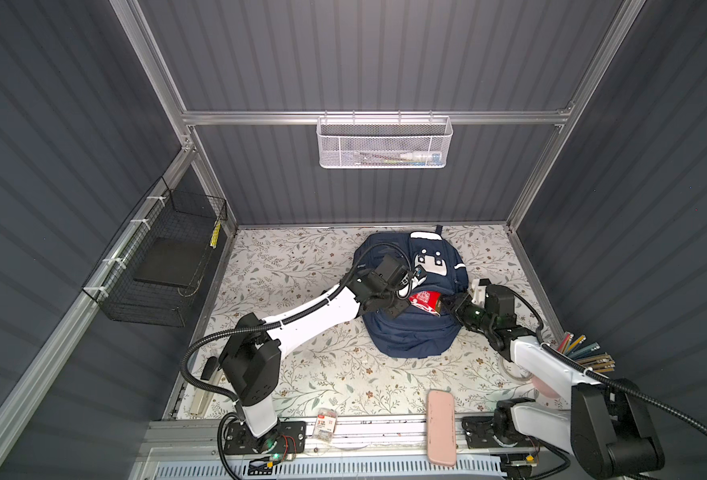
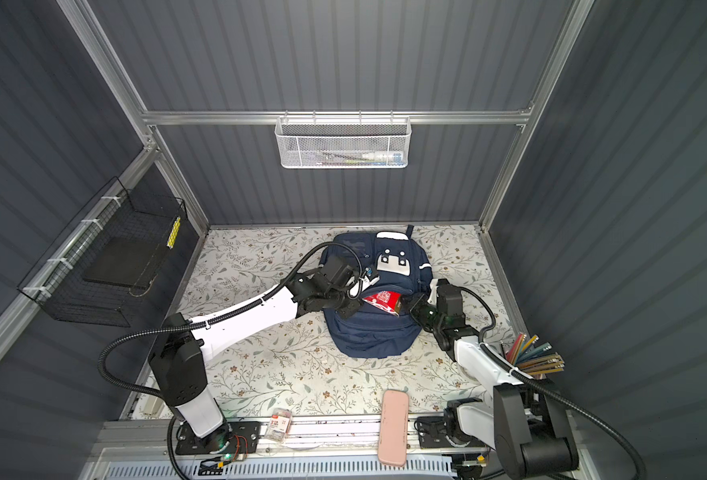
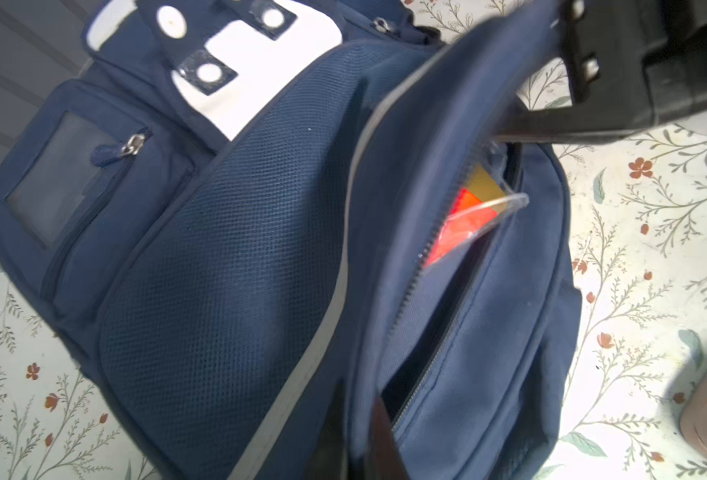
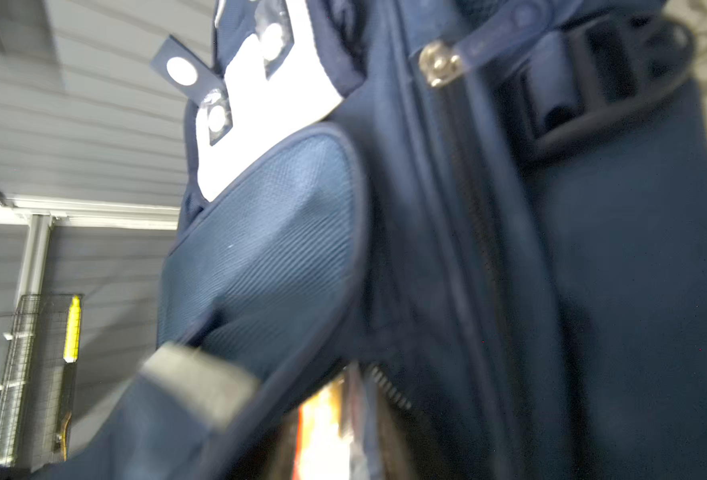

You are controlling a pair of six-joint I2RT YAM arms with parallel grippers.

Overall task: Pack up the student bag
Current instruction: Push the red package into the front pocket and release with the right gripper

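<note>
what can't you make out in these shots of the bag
- Red packet: print too small in both top views; mostly hidden by the bag pocket in the left wrist view.
- Right gripper: open or shut unclear; right wrist view blurred, top views too small.
- White basket contents: too small behind its mesh in both top views.

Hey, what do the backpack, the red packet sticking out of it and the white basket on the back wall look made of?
Backpack: matte navy woven fabric; weave and stitched seams show in the left wrist view. Red packet: probably glossy plastic film; its clear edge shines. White basket: likely painted metal mesh; fine holes, thin wire rim.
</note>
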